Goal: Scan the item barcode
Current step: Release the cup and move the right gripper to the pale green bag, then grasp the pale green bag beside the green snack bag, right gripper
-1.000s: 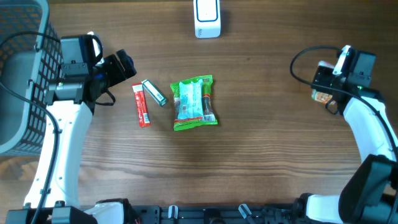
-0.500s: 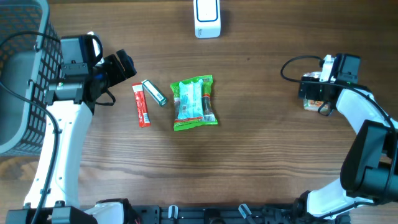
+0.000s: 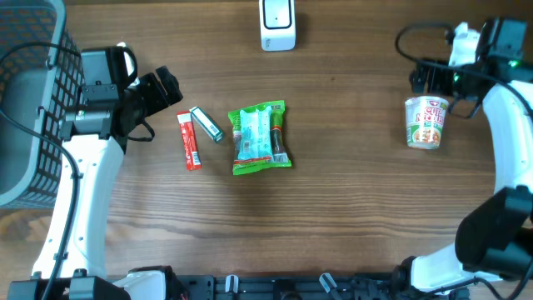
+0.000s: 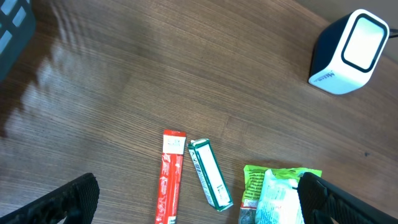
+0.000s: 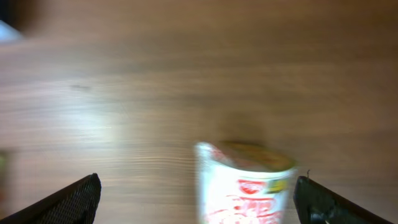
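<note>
Noodle cup (image 3: 425, 122) well apart from green packet (image 3: 261, 137) — right gripper (image 5: 196, 194) spread wide

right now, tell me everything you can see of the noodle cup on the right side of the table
The noodle cup is a tapered white cup, wider at the lidded top, with red lettering on its side. It appears to lie on its side on the wooden table, apart from the other items. The open right gripper is not gripping it.
</note>
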Action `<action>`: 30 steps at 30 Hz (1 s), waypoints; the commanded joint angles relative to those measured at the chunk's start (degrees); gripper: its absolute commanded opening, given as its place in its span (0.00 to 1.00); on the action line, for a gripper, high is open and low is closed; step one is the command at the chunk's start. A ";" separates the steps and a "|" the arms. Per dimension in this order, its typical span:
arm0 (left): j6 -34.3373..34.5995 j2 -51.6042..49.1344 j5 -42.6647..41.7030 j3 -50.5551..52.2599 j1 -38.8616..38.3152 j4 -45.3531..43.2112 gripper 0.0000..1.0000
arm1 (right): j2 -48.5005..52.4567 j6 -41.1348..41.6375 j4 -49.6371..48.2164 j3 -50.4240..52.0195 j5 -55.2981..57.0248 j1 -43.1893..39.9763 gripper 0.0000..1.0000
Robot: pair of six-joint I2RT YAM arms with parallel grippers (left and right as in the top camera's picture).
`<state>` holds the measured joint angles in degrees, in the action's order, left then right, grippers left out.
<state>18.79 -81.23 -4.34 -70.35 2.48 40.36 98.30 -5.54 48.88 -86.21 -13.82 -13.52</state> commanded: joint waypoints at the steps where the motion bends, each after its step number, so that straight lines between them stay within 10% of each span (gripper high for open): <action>1: -0.35 -0.22 0.37 -0.17 0.22 0.00 1.00 | -1.57 1.70 3.52 -4.02 -14.97 4.85 1.00; 18: -0.33 -0.22 0.37 -0.17 0.22 0.00 1.00 | 6.97 24.94 -4.83 3.67 -9.49 38.60 0.98; 30: -0.35 -0.22 0.37 -0.17 0.22 0.00 1.00 | 15.45 29.49 -12.98 4.55 1.20 47.45 0.76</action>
<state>18.76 -81.23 -4.34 -70.35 2.48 40.34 111.18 20.88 36.86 -81.84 -18.31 33.04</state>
